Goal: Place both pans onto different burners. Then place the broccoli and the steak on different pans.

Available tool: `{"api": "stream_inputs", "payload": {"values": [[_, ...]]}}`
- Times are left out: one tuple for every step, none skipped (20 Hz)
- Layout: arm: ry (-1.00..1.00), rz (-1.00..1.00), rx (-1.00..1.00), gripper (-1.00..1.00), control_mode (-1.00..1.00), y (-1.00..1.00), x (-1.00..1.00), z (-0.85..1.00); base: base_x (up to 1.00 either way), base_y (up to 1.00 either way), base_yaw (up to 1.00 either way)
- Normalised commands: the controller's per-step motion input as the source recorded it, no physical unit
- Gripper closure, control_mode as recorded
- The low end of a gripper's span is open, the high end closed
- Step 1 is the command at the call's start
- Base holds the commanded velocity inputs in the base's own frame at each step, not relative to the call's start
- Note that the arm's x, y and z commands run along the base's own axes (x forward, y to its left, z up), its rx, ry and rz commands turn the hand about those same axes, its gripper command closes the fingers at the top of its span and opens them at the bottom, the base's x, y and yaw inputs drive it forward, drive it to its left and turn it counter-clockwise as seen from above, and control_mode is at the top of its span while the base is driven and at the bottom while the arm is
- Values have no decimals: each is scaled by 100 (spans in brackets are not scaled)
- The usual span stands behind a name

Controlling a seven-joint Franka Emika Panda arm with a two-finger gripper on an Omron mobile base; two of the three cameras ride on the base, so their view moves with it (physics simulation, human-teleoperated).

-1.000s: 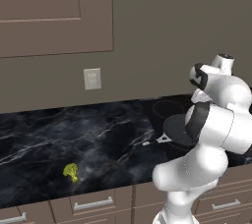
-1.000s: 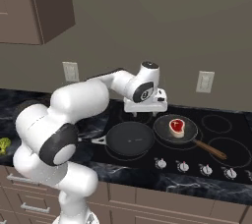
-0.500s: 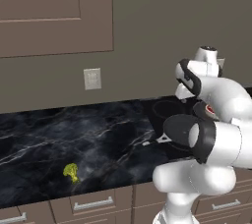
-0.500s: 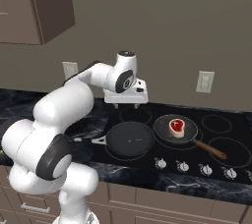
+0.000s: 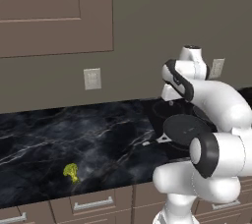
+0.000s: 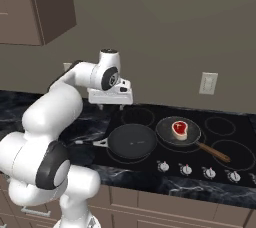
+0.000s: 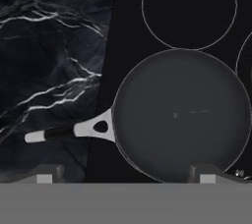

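Arm: the white arm rose from the base, bent at a dark elbow joint, and reached forward and up toward the back wall; its forearm ran roughly level and the wrist turned the hand straight down over the left end of the cooktop (image 6: 150, 159)
Gripper: the gripper (image 6: 111, 104) hung in the air above the counter and the cooktop's left edge, touching nothing; it sat higher than both pans
Jaws: spread wide and empty; in the hand view the two tips stood far apart at the bottom, one over the marble, the other over the black pan's near rim
Black pan: the plain black pan (image 6: 132, 141) lay flat on the near left burner; its slim handle (image 7: 69, 131) pointed left, out over the dark marble counter (image 5: 59, 134); nothing lay in it
Speckled pan: the dark grey pan (image 6: 178, 132) sat on a burner just right of the black pan, almost touching it; its brown wooden handle ran toward the near right
Steak: the red steak (image 6: 179, 128) with its pale rim lay inside the speckled pan, near its middle
Broccoli: the yellow-green broccoli (image 5: 71, 172) lay on the marble counter, near its front edge, well to the left of the cooktop and well apart from the gripper
Burners: a bare ring burner (image 7: 189, 4) showed beyond the black pan; more bare rings lay at the right of the cooktop
Knobs: a row of small silver knobs (image 6: 197, 170) ran along the front of the cooktop
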Motion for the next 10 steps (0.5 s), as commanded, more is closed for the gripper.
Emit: {"api": "stream_inputs", "payload": {"values": [[0,-2,0,-100,-100,57,-14,0,0,0,0],[0,0,0,-100,-100,55,-21,0,0,0,0],[0,0,0,-100,-100,55,-18,0,0,0,0],[0,0,0,-100,-100,56,-11,0,0,0,0],[0,-1,0,-100,-100,59,-6,0,0,0,0],[0,-1,0,-100,-100,58,-9,0,0,0,0],[0,-1,0,-100,-100,57,-9,0,0,0,0],[0,-1,0,-100,-100,59,-10,0,0,0,0],[0,-1,0,-100,-100,57,-9,0,0,0,0],[0,-1,0,-100,-100,56,-9,0,0,0,0]]}}
